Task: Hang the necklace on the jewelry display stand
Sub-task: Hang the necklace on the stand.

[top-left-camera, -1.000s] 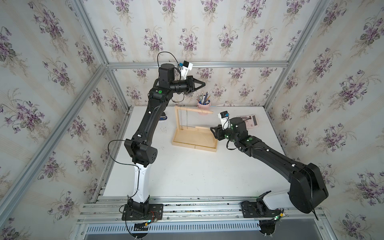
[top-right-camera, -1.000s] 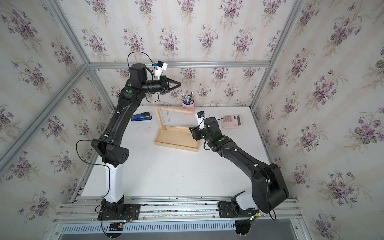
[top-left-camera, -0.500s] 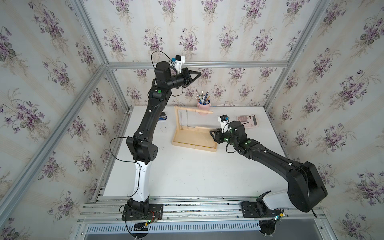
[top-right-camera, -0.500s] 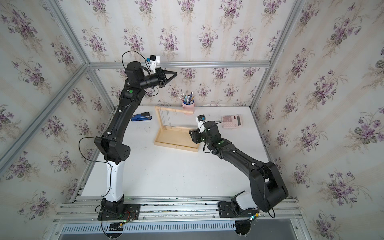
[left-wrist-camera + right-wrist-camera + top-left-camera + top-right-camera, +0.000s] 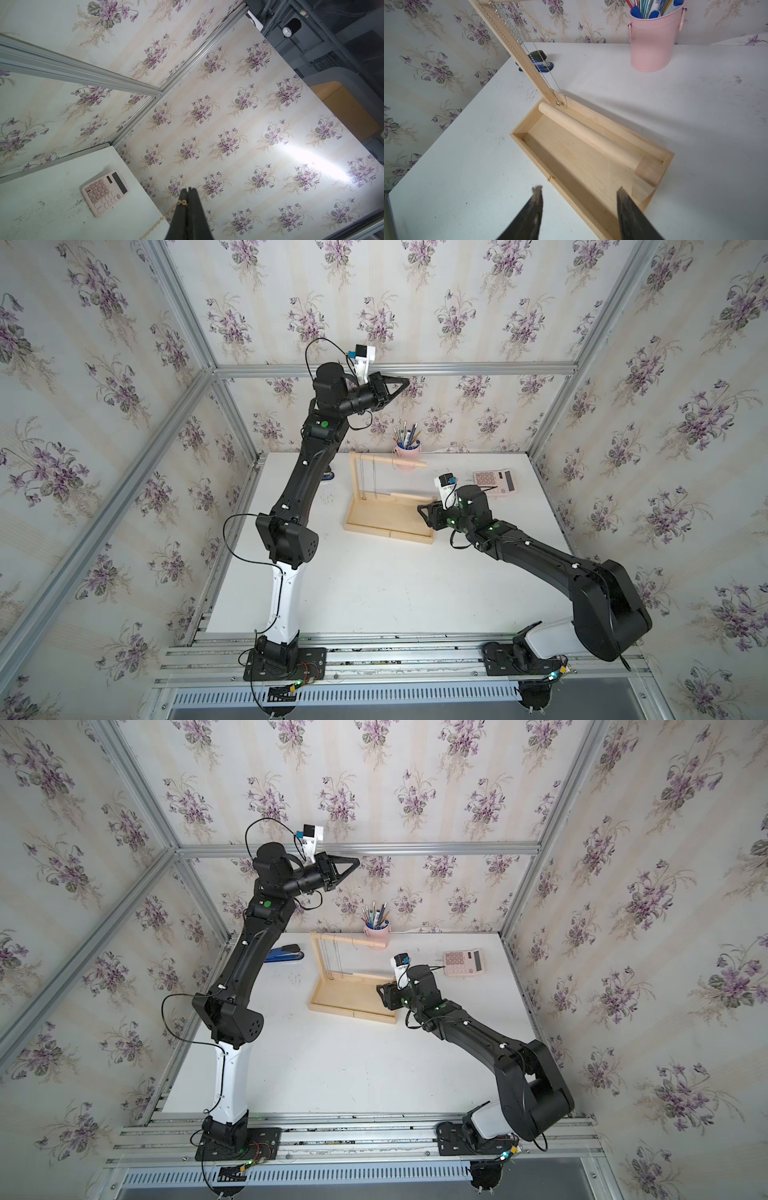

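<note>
My left gripper [image 5: 401, 383] [image 5: 353, 863] is raised high near the back wall and is shut on the necklace [image 5: 182, 202], a fine gold chain that trails away from the fingertips in the left wrist view. The chain is too thin to make out in the top views. Below it the jewelry display stand [image 5: 388, 522] [image 5: 353, 998] stands on the table, with its top bar [image 5: 388, 459] carrying silver chains [image 5: 529, 62]. My right gripper [image 5: 424, 510] [image 5: 579, 189] is open at the tray's right end, holding nothing. A small gold link [image 5: 550, 178] shows at the tray's rim.
A pink cup of pens [image 5: 407, 450] stands behind the stand's bar. A pink calculator [image 5: 494, 483] lies at the back right, a blue stapler [image 5: 286, 953] at the back left beside my left arm. A wooden dowel [image 5: 591, 135] lies inside the tray.
My left gripper has lifted a little higher with the necklace and its wrist has turned. The right arm has barely moved, staying open at the tray.
</note>
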